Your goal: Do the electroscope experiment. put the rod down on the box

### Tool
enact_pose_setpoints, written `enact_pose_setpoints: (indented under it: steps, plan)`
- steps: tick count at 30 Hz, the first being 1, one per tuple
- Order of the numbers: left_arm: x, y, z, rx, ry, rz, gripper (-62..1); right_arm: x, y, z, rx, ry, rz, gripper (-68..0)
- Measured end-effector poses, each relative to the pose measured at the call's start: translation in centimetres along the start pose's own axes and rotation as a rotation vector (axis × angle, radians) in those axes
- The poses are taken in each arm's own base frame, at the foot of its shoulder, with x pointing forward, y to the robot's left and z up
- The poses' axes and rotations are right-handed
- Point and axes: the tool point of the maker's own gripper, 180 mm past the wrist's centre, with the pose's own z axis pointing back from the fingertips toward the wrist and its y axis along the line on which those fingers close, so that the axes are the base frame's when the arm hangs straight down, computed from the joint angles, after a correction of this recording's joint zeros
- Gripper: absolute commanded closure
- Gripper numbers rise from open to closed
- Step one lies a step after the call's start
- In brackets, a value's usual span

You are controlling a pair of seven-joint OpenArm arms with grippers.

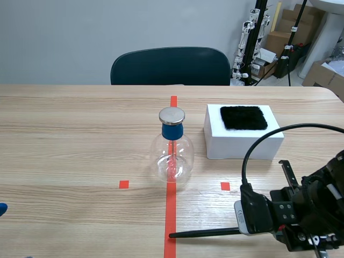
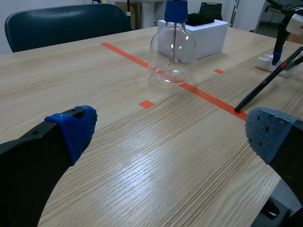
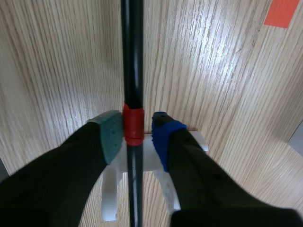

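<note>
The rod point(image 1: 204, 233) lies low in the lower middle of the scene view, almost level. Its free tip reaches the red tape line at the bottom centre. It is well apart from the white box point(image 1: 242, 146), which stands right of centre with a black cloth point(image 1: 243, 117) on its top, so the setting-down is not yet done.

The right end effector point(image 3: 134, 132) straddles the rod at its red band, directly over a small white stand point(image 3: 110, 191). Whether it is clenched on the rod or only placed around it I cannot tell. Taking the rod at the band probably keeps the long working end free and untouched.

The right arm is folded low in the lower right corner, wrist turned down toward the surface. To reach the box it would have to lift and swing toward the back and somewhat left, clear of the glass flask point(image 1: 172, 156) at the centre.

The left end effector point(image 2: 170, 132) is spread wide with nothing in it. It hangs low over the surface at the far lower left, likely parked to leave room.
</note>
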Motion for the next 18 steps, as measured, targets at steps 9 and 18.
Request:
enact_pose_setpoints:
  steps: [9,18]
  plan:
    - [0.00,0.00,0.00,0.000,0.000,0.000,-62.3,0.00,0.00,0.00,0.000,0.000,0.000,-39.6]
    - [0.00,0.00,0.00,0.000,0.000,0.000,-62.3,0.00,0.00,0.00,0.000,0.000,0.000,-56.6]
